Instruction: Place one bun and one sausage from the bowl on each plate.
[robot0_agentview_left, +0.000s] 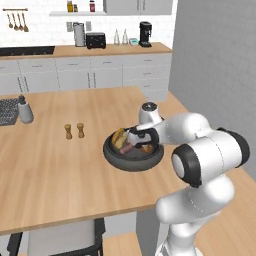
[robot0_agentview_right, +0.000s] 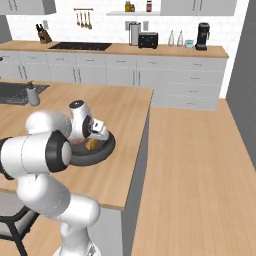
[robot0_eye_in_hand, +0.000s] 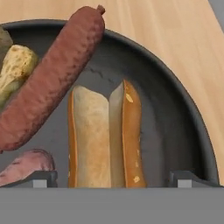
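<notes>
1. No brand, label or writing could be read on anything; the jars on the wall shelf (robot0_agentview_left: 75, 7) were too small and blurred to make out.
2. The arm (robot0_agentview_left: 210, 165) rose from the base, bent at its elbow and reached forward and down over the table (robot0_agentview_left: 60, 165), with the hand tipped low over the bowl (robot0_agentview_left: 133, 156).
3. The gripper (robot0_eye_in_hand: 111, 178) stood wide open, holding nothing; in the hand view its two dark fingertips (robot0_eye_in_hand: 38, 178) flanked the split bun (robot0_eye_in_hand: 105, 140), one at 8 o'clock and one at 4 o'clock of it, apart from its sides.
4. The bowl sat near the table's right edge, under the hand; in the right base view it lay at 3 o'clock of the arm's elbow (robot0_agentview_right: 92, 145).
5. In the bowl, a long sausage (robot0_eye_in_hand: 52, 76) lay slantwise at 10 o'clock of the bun, its tip resting over the rim.
6. A second bun (robot0_eye_in_hand: 15, 70) lay at 9 o'clock of that sausage, and a paler sausage (robot0_eye_in_hand: 24, 166) at 8 o'clock of the split bun.
7. Two shakers (robot0_agentview_left: 74, 131) stood on the table at 9 o'clock of the bowl, well apart from it.
</notes>
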